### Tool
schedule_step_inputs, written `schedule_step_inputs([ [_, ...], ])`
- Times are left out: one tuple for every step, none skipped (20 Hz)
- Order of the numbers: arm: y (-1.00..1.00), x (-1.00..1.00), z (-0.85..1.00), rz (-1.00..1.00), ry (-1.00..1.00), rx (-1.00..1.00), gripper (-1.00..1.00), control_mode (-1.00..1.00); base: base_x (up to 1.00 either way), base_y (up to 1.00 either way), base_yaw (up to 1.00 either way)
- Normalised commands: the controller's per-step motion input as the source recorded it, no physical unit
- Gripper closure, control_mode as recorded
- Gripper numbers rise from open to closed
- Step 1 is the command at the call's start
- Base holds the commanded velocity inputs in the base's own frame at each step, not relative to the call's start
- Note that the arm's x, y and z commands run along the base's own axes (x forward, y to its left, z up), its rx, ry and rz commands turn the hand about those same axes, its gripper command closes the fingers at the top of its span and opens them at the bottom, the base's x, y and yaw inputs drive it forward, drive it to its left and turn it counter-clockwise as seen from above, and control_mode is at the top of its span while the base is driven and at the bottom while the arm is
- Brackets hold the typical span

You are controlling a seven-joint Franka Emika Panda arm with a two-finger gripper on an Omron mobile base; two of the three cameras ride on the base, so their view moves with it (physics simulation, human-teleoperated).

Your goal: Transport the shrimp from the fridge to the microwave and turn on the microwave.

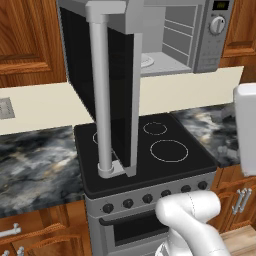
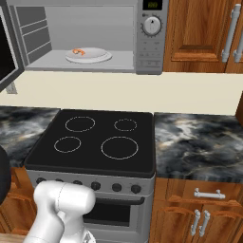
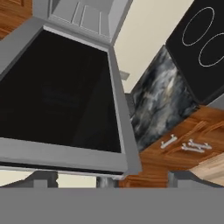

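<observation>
1. Microwave [image 2: 90, 35]: mounted above the stove, door swung wide open. The cavity is seen lit grey, with ribbed side walls.
2. Door [image 1: 107, 85]: black glass in a grey frame, seen edge-on in the left base view with its long bar handle [image 1: 101, 95] running down the front. In the hand view the door [image 3: 57, 96] lies close ahead of the camera, its glass dark, its lower frame edge nearest.
3. Shrimp [image 2: 78, 51]: small, orange, resting on the left part of the white plate [image 2: 92, 56] on the cavity floor. It is well beyond the door as seen from the hand.
4. Control panel [image 2: 152, 33]: at the cavity's right side, with a round knob [image 2: 152, 25] under a green display [image 2: 153, 4].
5. Stove [image 2: 95, 137]: black top with four ringed burners, a row of dark knobs along the front, below the microwave. In the hand view it [image 3: 201, 39] is seen to the upper right, past the door's edge.
6. Counter [image 2: 199, 137]: dark marbled stone on both sides of the stove, a cream wall strip behind.
7. Cabinets [image 2: 199, 28]: reddish wood, above and below the counter, with silver handles.
8. Gripper: fingertips are not made out at the bottom of the hand view; whether the fingers are apart or together cannot be told.
</observation>
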Motion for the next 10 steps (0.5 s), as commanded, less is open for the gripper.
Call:
schedule_step_inputs([
  [0.23, -0.39, 0.00, 0.02, 0.06, 0.11, -1.00, -1.00, 0.00, 0.00, 0.00],
  [0.22, -0.42, 0.00, 0.04, 0.05, 0.13, -1.00, -1.00, 0.00, 0.00, 0.00],
  [0.21, -0.42, 0.01, 0.05, 0.07, 0.18, -1.00, -1.00, 0.00, 0.00, 0.00],
  [0.22, -0.41, 0.00, 0.05, 0.08, 0.18, -1.00, -1.00, 0.00, 0.00, 0.00],
  [0.25, -0.39, 0.00, 0.03, 0.08, 0.17, -1.00, -1.00, 0.00, 0.00, 0.00],
  [0.25, -0.39, 0.00, 0.03, 0.09, 0.15, -1.00, -1.00, 0.00, 0.00, 0.00],
  [0.25, -0.40, 0.00, 0.03, 0.09, 0.13, -1.00, -1.00, 0.00, 0.00, 0.00],
  [0.25, -0.42, 0.00, 0.01, 0.09, 0.12, -1.00, -1.00, 0.00, 0.00, 0.00],
  [0.27, -0.41, 0.00, 0.00, 0.09, 0.11, -1.00, -1.00, 0.00, 0.00, 0.00],
  [0.31, -0.39, 0.00, 0.00, 0.09, 0.09, -1.00, -1.00, 0.00, 0.00, 0.00],
])
